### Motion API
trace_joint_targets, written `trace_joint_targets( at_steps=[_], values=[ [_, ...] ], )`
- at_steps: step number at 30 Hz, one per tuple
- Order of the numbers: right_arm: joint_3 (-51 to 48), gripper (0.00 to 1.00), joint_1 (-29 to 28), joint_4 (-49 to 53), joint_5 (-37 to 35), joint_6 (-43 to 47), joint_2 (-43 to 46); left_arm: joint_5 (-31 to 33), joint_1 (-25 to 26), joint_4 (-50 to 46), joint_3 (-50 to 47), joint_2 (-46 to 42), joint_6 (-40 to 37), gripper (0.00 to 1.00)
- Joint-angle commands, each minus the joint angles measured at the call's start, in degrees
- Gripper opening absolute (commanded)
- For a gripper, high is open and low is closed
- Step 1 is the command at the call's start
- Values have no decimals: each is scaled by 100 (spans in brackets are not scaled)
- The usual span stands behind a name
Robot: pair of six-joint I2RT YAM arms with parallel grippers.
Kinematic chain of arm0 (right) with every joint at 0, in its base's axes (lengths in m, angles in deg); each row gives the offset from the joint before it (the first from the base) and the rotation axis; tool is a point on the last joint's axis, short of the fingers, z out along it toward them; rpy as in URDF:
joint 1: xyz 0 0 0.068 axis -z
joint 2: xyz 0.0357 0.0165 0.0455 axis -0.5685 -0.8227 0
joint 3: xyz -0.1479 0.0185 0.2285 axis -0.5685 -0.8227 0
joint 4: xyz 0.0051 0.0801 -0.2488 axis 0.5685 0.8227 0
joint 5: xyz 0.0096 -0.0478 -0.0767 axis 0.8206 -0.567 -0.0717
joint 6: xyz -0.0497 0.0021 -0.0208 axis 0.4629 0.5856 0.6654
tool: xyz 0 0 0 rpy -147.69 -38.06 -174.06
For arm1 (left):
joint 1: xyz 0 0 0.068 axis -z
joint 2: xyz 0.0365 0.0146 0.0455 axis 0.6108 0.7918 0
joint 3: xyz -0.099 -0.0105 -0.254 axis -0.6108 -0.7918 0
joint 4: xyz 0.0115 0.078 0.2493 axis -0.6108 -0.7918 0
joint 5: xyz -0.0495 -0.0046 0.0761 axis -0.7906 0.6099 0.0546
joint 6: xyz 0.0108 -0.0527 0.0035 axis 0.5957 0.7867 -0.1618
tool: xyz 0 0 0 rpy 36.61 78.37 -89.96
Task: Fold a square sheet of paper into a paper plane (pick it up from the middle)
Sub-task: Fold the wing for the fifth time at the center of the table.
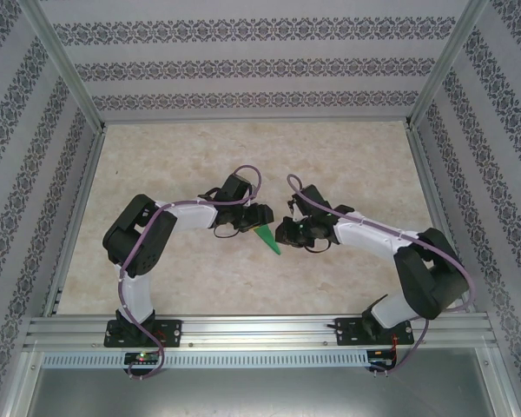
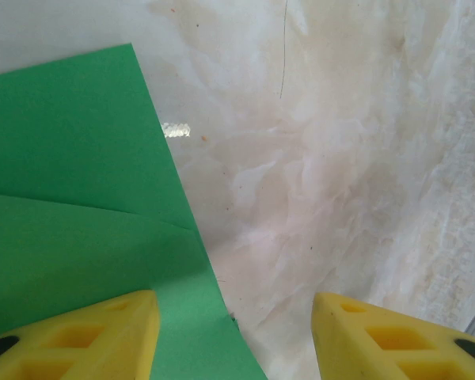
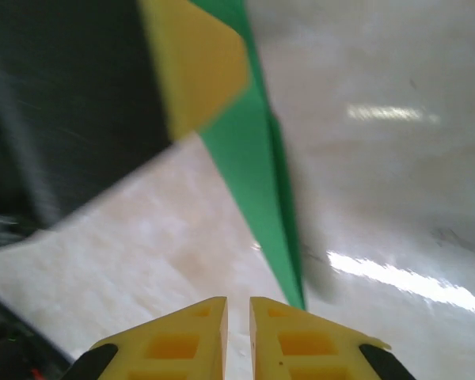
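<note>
Both arms bend inward at centre frame, meeting over the folded green paper (image 1: pixel 267 239) on the table (image 1: pixel 200 156). The left gripper (image 2: pixel 236 309) stands half open above it; the right gripper (image 3: pixel 237 309) is nearly closed, gripping nothing.

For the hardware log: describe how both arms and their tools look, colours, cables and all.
Both the left arm and right arm have white tubular links joined by bulky black joint housings. A purple cable loops along each. The left tool and right tool carry bright yellow wedge-shaped fingers with square recessed pockets.
</note>
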Motion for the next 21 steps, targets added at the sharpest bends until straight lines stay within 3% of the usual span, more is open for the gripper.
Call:
trace_joint_targets(
  at_steps=[1,6,11,21],
  values=[
    [-89,13,51,-847,481,-404,-130,132,-74,-407,59,199,-190,55],
    [-308,2,104,-1972,821,-1025,-678,139,-77,-436,66,189,-207,55],
    [-713,0,214,-3268,1070,-1677,-1038,150,-77,-412,32,176,-182,55],
    [-586,2,346,-2898,1309,-1419,-1501,137,-71,-462,71,202,-221,55]
  ],
)
